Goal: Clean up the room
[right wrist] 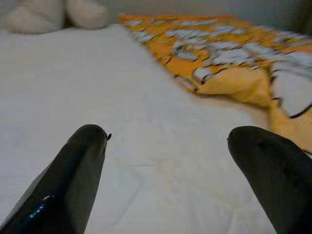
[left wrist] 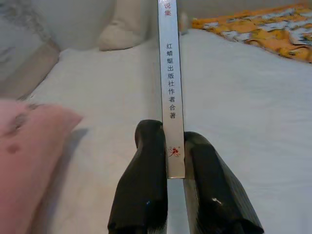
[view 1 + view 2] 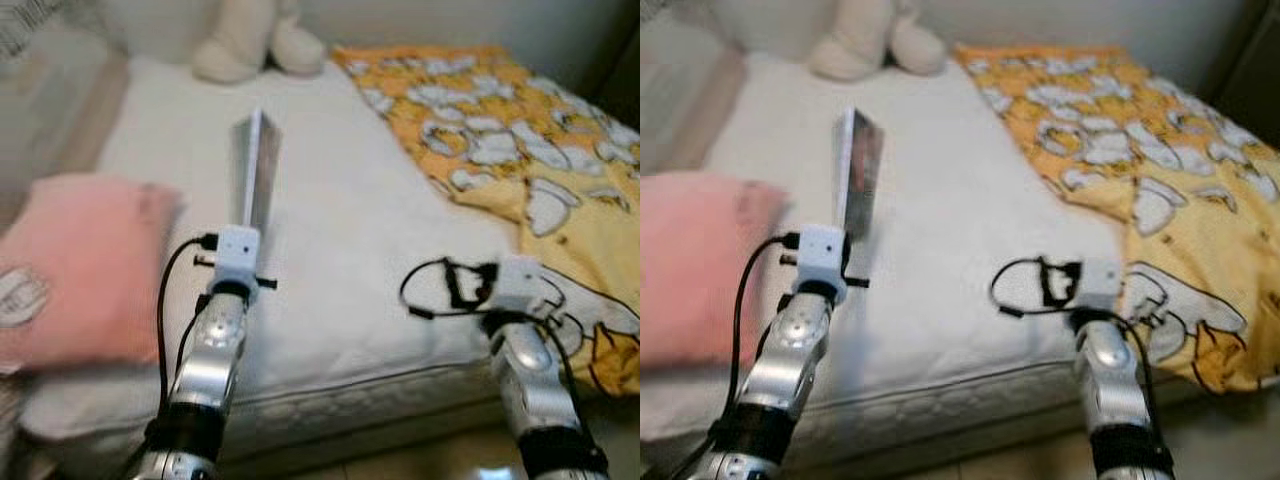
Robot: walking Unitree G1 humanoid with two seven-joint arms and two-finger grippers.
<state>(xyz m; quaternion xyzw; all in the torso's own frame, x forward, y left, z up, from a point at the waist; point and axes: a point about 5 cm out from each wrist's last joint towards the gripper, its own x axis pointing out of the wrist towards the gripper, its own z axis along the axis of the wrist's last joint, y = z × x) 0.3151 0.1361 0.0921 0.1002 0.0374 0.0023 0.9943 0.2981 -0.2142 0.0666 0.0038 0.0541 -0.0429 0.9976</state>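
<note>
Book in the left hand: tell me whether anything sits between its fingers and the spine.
Nothing does. The left hand grips the book directly, both black fingers pressed against its sides, above the white bed.

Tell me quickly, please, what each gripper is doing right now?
Left gripper: shut on the thin book, held above the bed.
Right gripper: open, holding nothing.

A bed (image 3: 340,200) with a white sheet carried a pink pillow (image 3: 80,265) at its left edge, a cream plush toy (image 3: 255,40) at the far end, and an orange patterned blanket (image 3: 510,150) spread along its right side.
</note>
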